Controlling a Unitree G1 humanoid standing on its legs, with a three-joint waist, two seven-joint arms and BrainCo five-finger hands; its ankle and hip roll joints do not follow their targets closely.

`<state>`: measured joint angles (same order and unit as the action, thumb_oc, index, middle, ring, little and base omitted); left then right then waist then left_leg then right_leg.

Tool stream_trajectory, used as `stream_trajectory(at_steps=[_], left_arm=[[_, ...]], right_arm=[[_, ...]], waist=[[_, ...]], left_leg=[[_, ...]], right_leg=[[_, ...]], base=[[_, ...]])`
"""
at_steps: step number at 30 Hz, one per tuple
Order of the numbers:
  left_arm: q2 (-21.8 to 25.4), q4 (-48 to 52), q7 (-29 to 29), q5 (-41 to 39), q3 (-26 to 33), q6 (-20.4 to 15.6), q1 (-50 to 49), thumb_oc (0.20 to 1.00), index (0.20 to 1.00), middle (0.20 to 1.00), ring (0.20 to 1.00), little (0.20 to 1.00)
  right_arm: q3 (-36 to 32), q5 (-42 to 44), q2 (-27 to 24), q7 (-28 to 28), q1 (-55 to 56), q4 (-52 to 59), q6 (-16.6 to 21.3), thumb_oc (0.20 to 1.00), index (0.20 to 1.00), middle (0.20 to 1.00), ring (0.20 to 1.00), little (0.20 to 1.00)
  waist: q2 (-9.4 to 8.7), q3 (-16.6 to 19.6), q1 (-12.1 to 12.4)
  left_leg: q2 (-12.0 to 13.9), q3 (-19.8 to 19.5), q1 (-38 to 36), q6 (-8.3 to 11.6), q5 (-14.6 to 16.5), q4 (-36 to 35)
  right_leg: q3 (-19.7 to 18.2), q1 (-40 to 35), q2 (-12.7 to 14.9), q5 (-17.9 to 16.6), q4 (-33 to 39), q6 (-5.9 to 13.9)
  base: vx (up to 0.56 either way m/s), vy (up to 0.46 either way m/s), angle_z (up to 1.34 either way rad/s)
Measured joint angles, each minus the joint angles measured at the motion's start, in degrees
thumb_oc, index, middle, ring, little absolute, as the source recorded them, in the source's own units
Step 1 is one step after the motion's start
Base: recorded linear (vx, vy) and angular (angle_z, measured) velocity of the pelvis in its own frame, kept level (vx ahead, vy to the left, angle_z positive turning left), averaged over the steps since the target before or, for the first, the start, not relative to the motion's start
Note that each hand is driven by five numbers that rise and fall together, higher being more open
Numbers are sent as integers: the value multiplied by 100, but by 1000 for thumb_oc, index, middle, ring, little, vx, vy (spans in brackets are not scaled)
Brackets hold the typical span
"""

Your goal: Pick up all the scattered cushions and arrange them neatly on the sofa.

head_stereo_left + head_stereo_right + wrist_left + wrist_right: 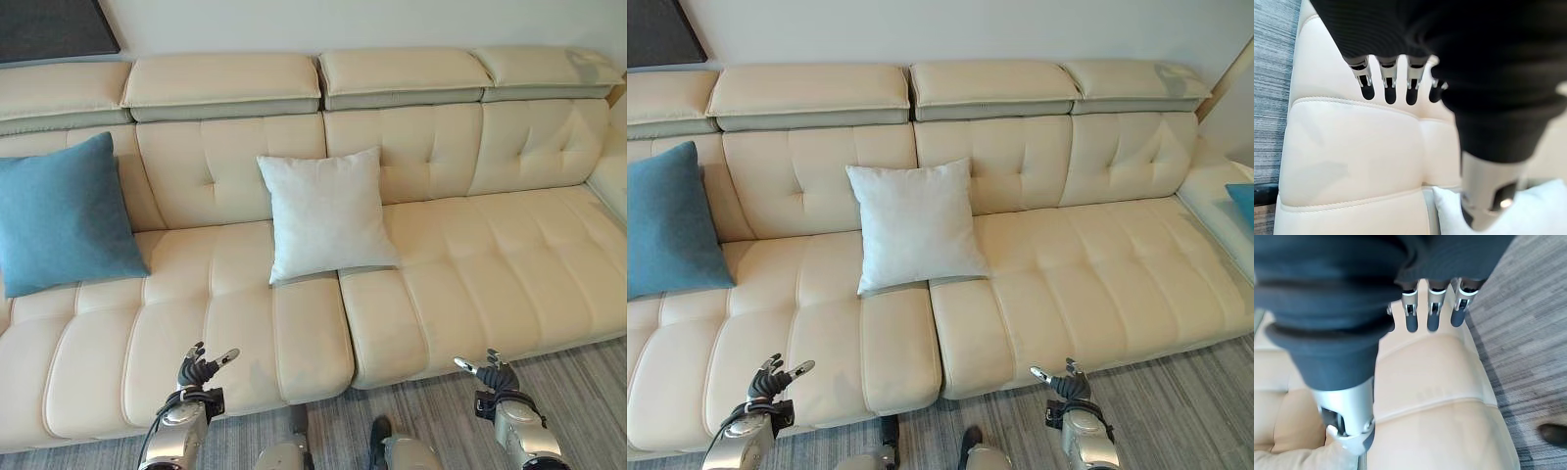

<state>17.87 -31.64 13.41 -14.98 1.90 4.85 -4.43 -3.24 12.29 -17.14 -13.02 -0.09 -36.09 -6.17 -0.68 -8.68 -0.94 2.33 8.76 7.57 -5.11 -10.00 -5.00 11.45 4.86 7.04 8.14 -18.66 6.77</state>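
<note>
Soft, even daylight falls on the cream sofa [451, 255], perhaps from its right end, where the white cushion [328, 215] leaning on its backrest casts only a faint shadow, while both wrist views blur their dark covers up close.

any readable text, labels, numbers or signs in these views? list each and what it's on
None. No print, label, number or sign shows on the sofa, the white cushion, the blue cushion, the second blue cushion at the far right, the floor, the left hand or the right hand.
</note>
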Motion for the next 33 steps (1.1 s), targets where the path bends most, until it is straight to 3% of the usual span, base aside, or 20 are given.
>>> stream_trajectory(at_steps=[1, 2, 4, 5, 7, 8, 9, 10, 11, 12, 14, 17, 20, 23, 24, 25, 26, 29, 33], left_arm=[[28, -27, -7, 31, 30, 4, -26, 1000, 1000, 1000, 1000, 1000], [-38, -46, -14, 29, 41, 28, -67, 1000, 1000, 1000, 1000, 1000], [-22, -17, -54, 28, 73, 44, -246, 1000, 1000, 1000, 1000, 1000], [-37, -34, -56, 27, 56, 67, -276, 1000, 1000, 1000, 1000, 1000], [-50, -53, -89, 25, 164, 61, -373, 1000, 1000, 1000, 1000, 1000], [-81, -84, -98, 25, 92, 59, -506, 1000, 1000, 1000, 1000, 1000], [-164, -101, -106, 25, 40, 73, -481, 1000, 1000, 1000, 1000, 1000], [-202, -110, -117, 27, 29, 92, -520, 1000, 1000, 1000, 1000, 1000], [-176, -101, -144, 34, 56, 120, -546, 1000, 1000, 1000, 1000, 1000], [-180, -102, -161, 37, 55, 123, -568, 1000, 1000, 1000, 1000, 1000], [-214, -99, -218, 38, 48, 122, -531, 1000, 1000, 1000, 1000, 1000], [-217, -58, -222, 32, 51, 123, -361, 1000, 1000, 1000, 1000, 1000], [-242, -68, -228, 35, 33, 126, -178, 1000, 1000, 1000, 1000, 1000], [-246, -24, -229, 37, 14, 125, -129, 1000, 1000, 1000, 1000, 1000], [-310, 24, -223, 39, 3, 131, -176, 1000, 1000, 1000, 1000, 1000], [-295, 76, -226, 42, -119, 139, -207, 1000, 1000, 1000, 1000, 1000], [-214, 131, -269, 48, -219, 187, -300, 1000, 1000, 1000, 1000, 1000], [-227, 115, -279, 53, -187, 222, -322, 1000, 1000, 1000, 1000, 1000], [-238, 119, -295, 182, -183, 218, -205, 1000, 1000, 1000, 1000, 1000]], right_arm=[[-6, 1, -13, 14, -15, -11, 4, 1000, 1000, 1000, 1000, 1000], [-25, 1, -51, 12, -31, -32, -2, 1000, 1000, 1000, 1000, 1000], [16, 0, -55, 60, 145, 50, -9, 1000, 1000, 1000, 1000, 1000], [15, 3, -79, 64, 213, 54, -11, 1000, 1000, 1000, 1000, 1000], [14, 13, -174, 67, 392, 55, -6, 1000, 1000, 1000, 1000, 1000], [12, 15, -279, 64, 469, 69, 19, 1000, 1000, 1000, 1000, 1000], [-18, 14, -365, 46, 591, 51, 25, 1000, 1000, 1000, 1000, 1000], [49, 14, -377, 46, 608, 50, 11, 1000, 1000, 1000, 1000, 1000], [110, 12, -275, 62, 503, 77, 4, 1000, 1000, 1000, 1000, 1000], [101, 8, -246, 72, 467, 100, -1, 1000, 1000, 1000, 1000, 1000], [34, 5, -284, 101, 367, 99, -12, 1000, 1000, 1000, 1000, 1000], [34, 7, -297, 121, 214, 100, -13, 1000, 1000, 1000, 1000, 1000], [16, 7, -277, 120, 176, 91, -12, 1000, 1000, 1000, 1000, 1000], [21, 7, -220, 115, 132, 59, -15, 1000, 1000, 1000, 1000, 1000], [26, 8, -172, 121, 45, 1, -53, 1000, 1000, 1000, 1000, 1000], [-27, 7, -154, 116, 118, 23, -51, 1000, 1000, 1000, 1000, 1000], [-35, -14, -139, 124, 298, 24, -47, 1000, 1000, 1000, 1000, 1000], [7, -104, -45, 126, 330, 57, -51, 1000, 1000, 1000, 1000, 1000], [13, -105, 6, 127, 467, 44, -61, 1000, 1000, 1000, 1000, 1000]], waist=[[-89, -9, 5], [77, -51, 4], [76, -14, 60], [71, 2, 122], [130, 41, 159], [280, 43, 166], [341, -16, 110], [277, -37, 138], [-135, -92, 153], [-228, -56, 144], [-171, -74, 111], [-76, -113, 93], [-66, -114, -55], [-51, -122, -47], [181, -219, 44], [143, -206, -28], [-92, -151, 0], [-8, -123, -56], [-15, -119, -151]], left_leg=[[-32, 36, 15, 57, -35, -2], [105, -4, 21, 110, -74, 0], [270, -1, 24, 343, -155, 26], [329, -53, 53, 544, 30, 50], [693, -265, 355, 895, -213, 146], [865, -606, 527, 1149, -586, 221], [981, -718, 621, 1554, -754, 187], [911, -850, 608, 1665, -524, 196], [220, -778, 367, 1371, -43, 472], [10, -631, 263, 1225, 201, 770], [-136, -500, -309, 1005, 668, 1135], [-122, -480, -888, 853, 1088, 927], [-136, -467, -1263, 826, 1105, 249], [-267, -461, -1347, 731, 1161, -31], [70, -358, -1065, 349, 1002, -33], [33, -371, -1041, 434, 1039, -21], [-168, -317, -1068, 471, 937, 10], [-128, -323, -1089, 528, 883, 5], [-164, -206, -1172, 527, 881, -30]], right_leg=[[-85, -300, -21, 183, 444, -85], [-139, -354, -225, 169, 554, -70], [-275, -292, -421, 163, 620, -385], [-241, -281, -565, 118, 671, -456], [-221, -30, -1046, -108, 608, -847], [-109, 10, -1287, -140, 510, -924], [180, 111, -1315, -56, 458, -1153], [258, 209, -1234, -116, 364, -1367], [123, 255, -809, -325, 573, -1433], [90, 166, -703, -512, 838, -1415], [73, -99, -706, -863, 1478, -1270], [87, -173, -794, -1100, 1837, -1082], [102, -221, -866, -1350, 2224, -736], [116, -42, -944, -1246, 2374, -713], [271, 540, -1034, -803, 989, -1061], [253, 639, -839, -499, 422, -908], [-59, 381, -654, -595, 848, -779], [-195, -20, -776, -1071, 1760, -564], [-223, -276, -758, -1190, 2195, -461]], base=[[-231, -179, -9], [-174, -130, -10], [-339, -247, -8], [-517, -355, -6], [-497, -290, 10], [-516, -245, 50], [-376, -148, 48], [-401, -103, 41], [-219, -33, 8], [-162, 1, 13], [-61, 36, 23], [-20, 82, 19], [-36, 202, 30], [-52, 131, -10], [-50, 224, -9], [-79, 327, -2], [-68, 209, 6], [-60, 169, -43], [-50, 109, -19]])
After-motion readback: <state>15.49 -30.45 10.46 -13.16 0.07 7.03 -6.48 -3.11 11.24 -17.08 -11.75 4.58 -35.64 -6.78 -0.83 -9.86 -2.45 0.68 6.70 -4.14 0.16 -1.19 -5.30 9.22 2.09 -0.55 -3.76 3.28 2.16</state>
